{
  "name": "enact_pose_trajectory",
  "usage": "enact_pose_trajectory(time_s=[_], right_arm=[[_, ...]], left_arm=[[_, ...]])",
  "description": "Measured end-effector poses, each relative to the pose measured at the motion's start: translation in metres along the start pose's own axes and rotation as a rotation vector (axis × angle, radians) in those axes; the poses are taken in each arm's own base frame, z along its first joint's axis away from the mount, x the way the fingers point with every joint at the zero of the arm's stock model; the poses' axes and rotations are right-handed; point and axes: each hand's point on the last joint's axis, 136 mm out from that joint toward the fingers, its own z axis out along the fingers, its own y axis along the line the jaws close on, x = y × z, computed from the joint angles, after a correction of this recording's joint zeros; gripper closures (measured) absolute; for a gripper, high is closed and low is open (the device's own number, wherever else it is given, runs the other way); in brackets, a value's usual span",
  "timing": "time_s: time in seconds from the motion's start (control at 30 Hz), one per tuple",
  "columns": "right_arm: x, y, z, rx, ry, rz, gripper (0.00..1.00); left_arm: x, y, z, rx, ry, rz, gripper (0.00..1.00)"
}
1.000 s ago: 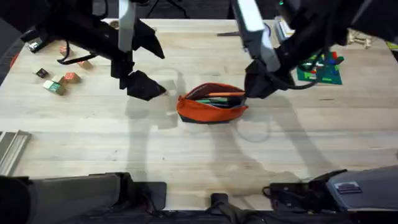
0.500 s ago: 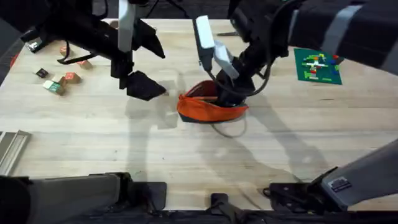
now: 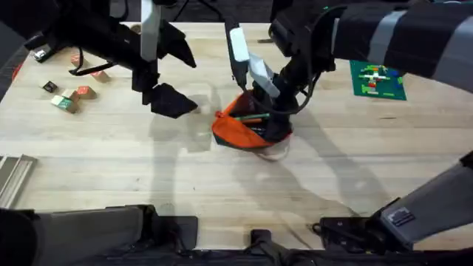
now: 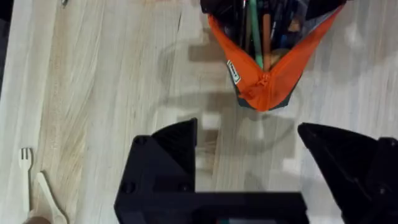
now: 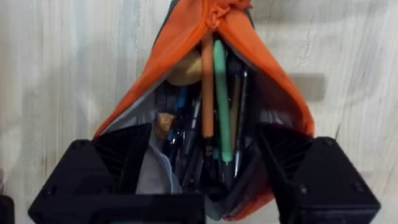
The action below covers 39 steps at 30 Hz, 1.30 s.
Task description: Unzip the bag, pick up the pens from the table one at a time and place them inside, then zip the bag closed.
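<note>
Bag directly beneath right gripper

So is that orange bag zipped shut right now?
No, the bag gapes open, with the green pen and orange pen lying inside.

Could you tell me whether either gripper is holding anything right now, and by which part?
The left gripper is open above the table, holding nothing. The right gripper straddles the bag's open end over the pens; it is open too, holding nothing.
</note>
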Motion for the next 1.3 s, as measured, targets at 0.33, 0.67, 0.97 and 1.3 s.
enact_pose_trajectory(time_s=[0.33,0.67,0.97,1.3], right_arm=[[0.006,0.015,-0.003,-0.053,0.025,0.027,0.003],[0.003,0.045,-0.036,-0.131,0.063,0.069,0.004],[-0.026,0.035,-0.083,-0.007,0.005,0.016,0.004],[-0.035,0.017,-0.104,0.131,0.062,0.087,0.003]], left_arm=[[0.010,-0.005,0.000,0.015,0.056,-0.016,0.008],[0.008,-0.006,-0.008,0.015,-0.011,-0.026,0.007],[0.037,-0.022,-0.039,0.018,-0.046,-0.031,0.007],[0.053,-0.015,-0.043,-0.032,-0.037,-0.018,0.008]])
